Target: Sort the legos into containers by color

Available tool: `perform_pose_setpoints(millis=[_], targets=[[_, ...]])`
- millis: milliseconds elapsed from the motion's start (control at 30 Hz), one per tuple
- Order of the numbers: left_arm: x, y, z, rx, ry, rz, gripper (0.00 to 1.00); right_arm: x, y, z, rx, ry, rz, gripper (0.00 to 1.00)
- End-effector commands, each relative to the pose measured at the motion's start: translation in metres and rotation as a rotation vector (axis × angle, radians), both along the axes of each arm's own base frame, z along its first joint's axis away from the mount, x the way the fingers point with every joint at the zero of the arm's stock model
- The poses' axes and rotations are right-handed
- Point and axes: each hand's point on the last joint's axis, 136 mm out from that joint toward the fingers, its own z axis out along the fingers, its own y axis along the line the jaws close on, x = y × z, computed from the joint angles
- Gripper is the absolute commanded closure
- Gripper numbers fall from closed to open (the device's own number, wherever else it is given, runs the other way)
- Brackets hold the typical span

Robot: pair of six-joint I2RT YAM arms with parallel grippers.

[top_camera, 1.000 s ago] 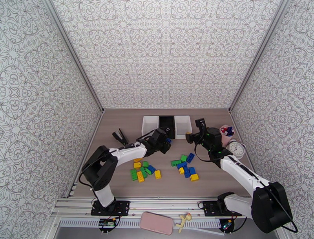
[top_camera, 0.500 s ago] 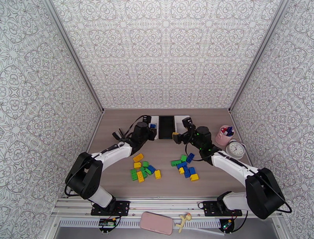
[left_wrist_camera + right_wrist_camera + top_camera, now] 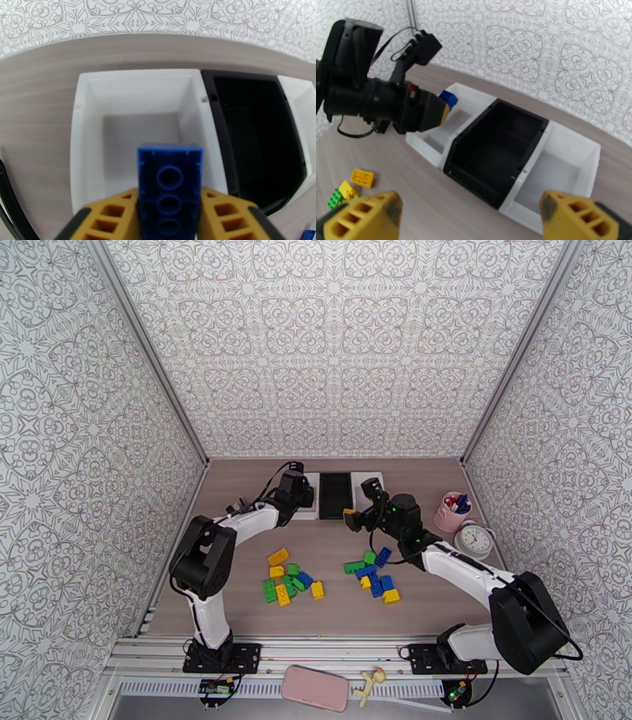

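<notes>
Your left pincer (image 3: 170,199) has moved up the frame and now grips a blue lego (image 3: 170,173) over the left white bin (image 3: 89,130). Your right pincer (image 3: 470,213), wide apart and empty, has slid left, near the black bin (image 3: 505,130). The other legos (image 3: 292,570) stay on the surface (image 3: 237,599).

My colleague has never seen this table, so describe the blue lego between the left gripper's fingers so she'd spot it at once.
Find the row of three containers at the far end of the table, two white flanking one black. Above the left white container hangs the left gripper, the blue lego between its fingers. Unlike the loose legos on the table, it is held in the air.
</notes>
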Motion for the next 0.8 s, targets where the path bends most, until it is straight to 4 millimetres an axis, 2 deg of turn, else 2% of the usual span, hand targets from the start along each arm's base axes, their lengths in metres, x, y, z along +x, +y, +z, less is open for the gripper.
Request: perform_pose_setpoints(millis=[0, 167, 300, 433, 600, 767], targets=[[0.006, 0.006, 0.019, 0.01, -0.042, 0.005, 0.52, 0.007, -0.008, 0.016, 0.004, -0.031, -0.075, 0.05], [-0.014, 0.009, 0.041, 0.017, -0.11, -0.033, 0.25, 0.01, -0.021, 0.017, -0.003, -0.034, -0.148, 0.05], [-0.039, 0.004, 0.057, 0.075, -0.167, -0.109, 0.13, 0.008, -0.023, 0.016, -0.012, -0.001, -0.157, 0.05], [-0.072, -0.018, 0.073, 0.066, -0.244, -0.253, 0.01, 0.008, -0.029, 0.011, -0.02, 0.028, -0.19, 0.04], [-0.115, -0.048, 0.085, 0.045, -0.314, -0.471, 0.0, 0.014, -0.061, -0.002, -0.009, 0.096, -0.398, 0.01], [-0.139, -0.064, 0.085, -0.005, -0.341, -0.617, 0.0, 0.01, -0.1, -0.029, 0.092, 0.222, -0.672, 0.01]])
